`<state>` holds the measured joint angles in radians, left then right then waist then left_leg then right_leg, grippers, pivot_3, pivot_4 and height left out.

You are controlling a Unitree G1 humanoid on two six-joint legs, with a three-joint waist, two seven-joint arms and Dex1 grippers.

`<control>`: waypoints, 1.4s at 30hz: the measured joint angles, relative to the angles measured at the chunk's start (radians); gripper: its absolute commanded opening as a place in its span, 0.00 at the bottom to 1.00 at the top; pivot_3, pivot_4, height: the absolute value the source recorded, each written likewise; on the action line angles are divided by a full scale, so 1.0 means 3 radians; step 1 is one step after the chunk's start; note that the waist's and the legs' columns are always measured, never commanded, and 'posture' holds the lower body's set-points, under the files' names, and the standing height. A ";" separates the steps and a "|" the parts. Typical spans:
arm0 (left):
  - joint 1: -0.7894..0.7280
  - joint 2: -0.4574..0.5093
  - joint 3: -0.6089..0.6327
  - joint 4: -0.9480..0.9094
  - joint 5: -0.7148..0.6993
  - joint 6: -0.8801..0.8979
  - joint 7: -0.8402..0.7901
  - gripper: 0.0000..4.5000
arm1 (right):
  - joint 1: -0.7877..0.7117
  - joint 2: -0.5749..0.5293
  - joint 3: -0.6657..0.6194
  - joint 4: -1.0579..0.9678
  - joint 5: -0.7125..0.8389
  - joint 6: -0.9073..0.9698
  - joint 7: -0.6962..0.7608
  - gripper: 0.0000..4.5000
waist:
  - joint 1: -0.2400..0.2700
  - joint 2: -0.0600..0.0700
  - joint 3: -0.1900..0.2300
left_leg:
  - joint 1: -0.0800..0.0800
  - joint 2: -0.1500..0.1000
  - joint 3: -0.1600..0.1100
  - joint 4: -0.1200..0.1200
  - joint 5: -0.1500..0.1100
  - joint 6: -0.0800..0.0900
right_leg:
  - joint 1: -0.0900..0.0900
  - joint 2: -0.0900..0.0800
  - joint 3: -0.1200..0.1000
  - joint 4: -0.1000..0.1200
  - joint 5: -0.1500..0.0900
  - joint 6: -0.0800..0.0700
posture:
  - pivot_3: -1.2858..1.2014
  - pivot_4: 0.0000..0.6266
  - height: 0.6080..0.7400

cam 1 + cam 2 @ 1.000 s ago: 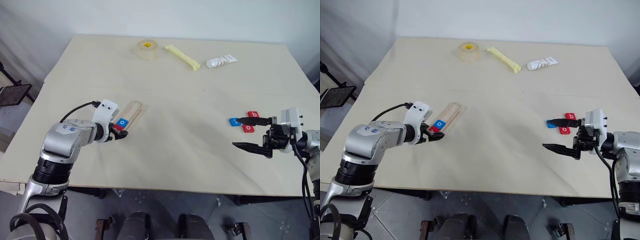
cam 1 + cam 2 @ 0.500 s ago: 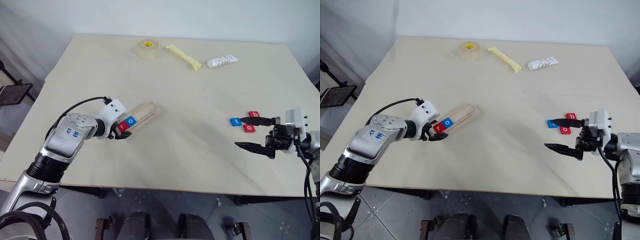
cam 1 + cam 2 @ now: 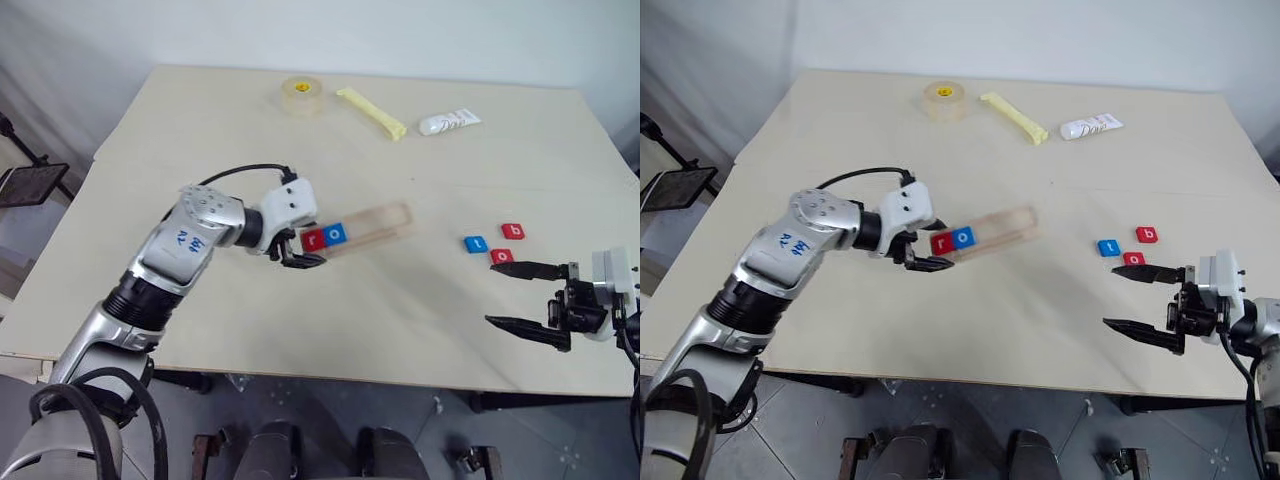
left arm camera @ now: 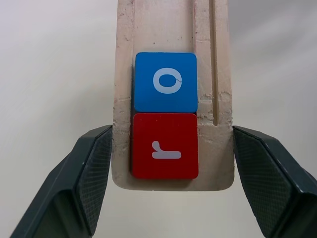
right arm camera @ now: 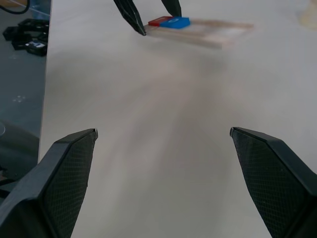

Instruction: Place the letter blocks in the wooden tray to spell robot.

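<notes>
Wooden tray (image 4: 173, 29) end between left fingers (image 4: 91, 168), gripped

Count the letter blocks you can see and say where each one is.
5. A red r and a blue o sit in the wooden tray. A blue t, a red b and a red o lie loose on the table to the right.

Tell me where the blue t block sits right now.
In the head views the blue t block lies on the table's right side, beside the red b block and red o block, ahead of the right end effector.
</notes>
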<state>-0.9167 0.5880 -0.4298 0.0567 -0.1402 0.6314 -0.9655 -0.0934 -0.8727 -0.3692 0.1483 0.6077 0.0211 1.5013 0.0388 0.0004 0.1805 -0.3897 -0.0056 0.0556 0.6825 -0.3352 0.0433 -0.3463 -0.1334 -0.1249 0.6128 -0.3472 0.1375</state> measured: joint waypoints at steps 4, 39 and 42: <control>-0.0072 -0.0168 -0.0153 0.0114 0.0113 -0.0042 -0.0115 0.75 | 0.0275 0.0056 -0.0118 -0.0198 0.0002 0.0001 -0.0130 1.00 | 0.0005 0.0000 0.0000 | 0.0000 0.0000 0.0000 0.0001 0.0000 0.0000 | 0.0001 0.0000 0.0000 0.0000 0.0000 0.0000 | 0.52 0.24 1.00; 0.0020 -0.0604 -0.0601 -0.0148 0.0522 0.0307 -0.0291 0.98 | 0.1001 0.0212 -0.0504 -0.0884 0.0102 0.0066 -0.0690 1.00 | 0.0041 0.0000 0.0000 | 0.0003 -0.0001 -0.0002 0.0005 0.0000 0.0001 | 0.0009 -0.0001 0.0002 -0.0002 0.0000 0.0000 | 0.52 0.24 1.00; 0.0020 -0.0645 -0.0601 -0.0148 0.0528 0.0303 -0.0262 1.00 | 0.1008 0.0219 -0.0504 -0.0884 0.0102 0.0066 -0.0696 1.00 | 0.0039 0.0000 0.0000 | 0.0003 -0.0001 -0.0002 0.0005 0.0000 0.0001 | 0.0009 -0.0001 0.0002 -0.0002 0.0000 0.0000 | 0.52 0.24 1.00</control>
<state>-0.9106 0.3944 -0.6101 0.0123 0.0182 0.7224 -1.0442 0.2091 -0.8070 -0.5205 -0.1168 0.6383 0.0409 1.2926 0.0506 0.0004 0.1806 -0.3887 -0.0058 0.0550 0.6840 -0.3352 0.0437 -0.3435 -0.1336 -0.1243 0.6121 -0.3472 0.1376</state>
